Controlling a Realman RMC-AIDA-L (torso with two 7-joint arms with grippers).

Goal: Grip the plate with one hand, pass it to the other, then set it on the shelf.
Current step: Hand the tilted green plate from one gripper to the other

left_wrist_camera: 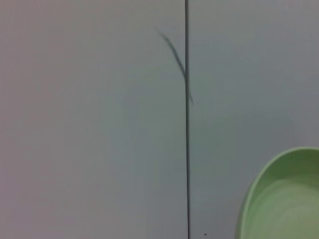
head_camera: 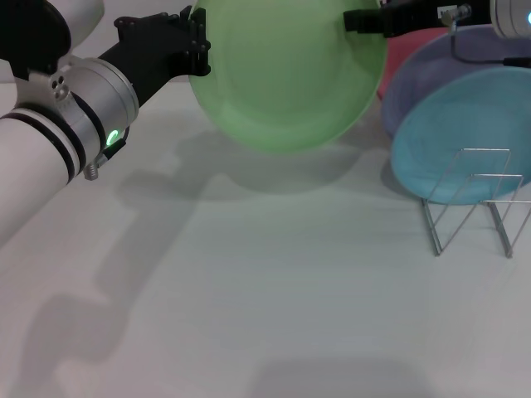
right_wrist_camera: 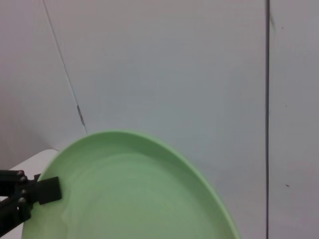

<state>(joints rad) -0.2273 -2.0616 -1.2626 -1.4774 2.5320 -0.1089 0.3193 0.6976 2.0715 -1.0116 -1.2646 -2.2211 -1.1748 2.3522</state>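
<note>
The light green plate hangs tilted in the air above the white table, toward the back. My left gripper is shut on its left rim. In the right wrist view the left gripper's black finger lies over the rim of the plate. My right gripper is at the plate's upper right rim and overlaps it. The plate's edge also shows in the left wrist view. The shelf, a thin silver wire rack, stands on the table at the right, lower than the plate.
A light blue plate leans behind the wire rack, with a lavender plate behind it and a pink object farther back. The white table spreads in front. A wall with dark seams fills the wrist views.
</note>
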